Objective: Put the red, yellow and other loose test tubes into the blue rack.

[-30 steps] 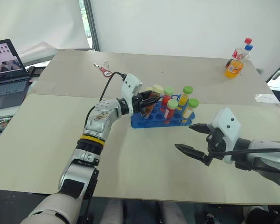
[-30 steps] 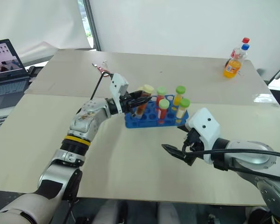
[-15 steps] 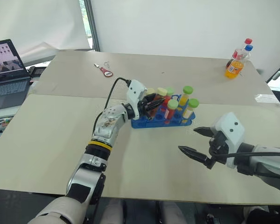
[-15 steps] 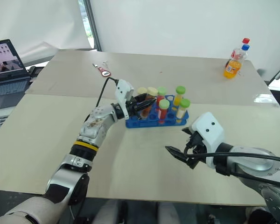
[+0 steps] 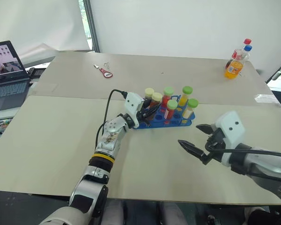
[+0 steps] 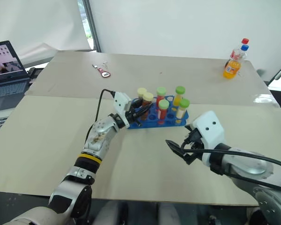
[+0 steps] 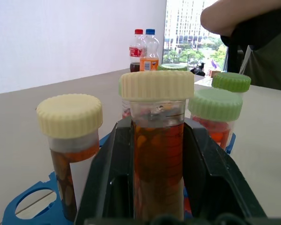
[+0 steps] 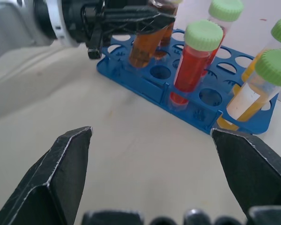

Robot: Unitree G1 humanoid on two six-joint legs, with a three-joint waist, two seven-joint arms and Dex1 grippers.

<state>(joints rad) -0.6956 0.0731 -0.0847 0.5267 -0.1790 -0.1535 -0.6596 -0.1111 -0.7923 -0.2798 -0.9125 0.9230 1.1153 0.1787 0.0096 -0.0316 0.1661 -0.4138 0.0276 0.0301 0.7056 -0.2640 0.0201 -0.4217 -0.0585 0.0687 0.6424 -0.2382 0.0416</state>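
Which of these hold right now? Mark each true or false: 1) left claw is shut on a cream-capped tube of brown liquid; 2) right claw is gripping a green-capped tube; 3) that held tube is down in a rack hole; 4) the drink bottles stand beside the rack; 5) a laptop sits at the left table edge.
1) True: the left claw is shut on the cream-capped tube.
2) False: the right claw is open and holds nothing, apart from the blue rack.
3) True: its lower end sits in a hole of the rack, tilted.
4) False: the drink bottles stand at the far right corner, well away from the rack.
5) True: the laptop is there, open.
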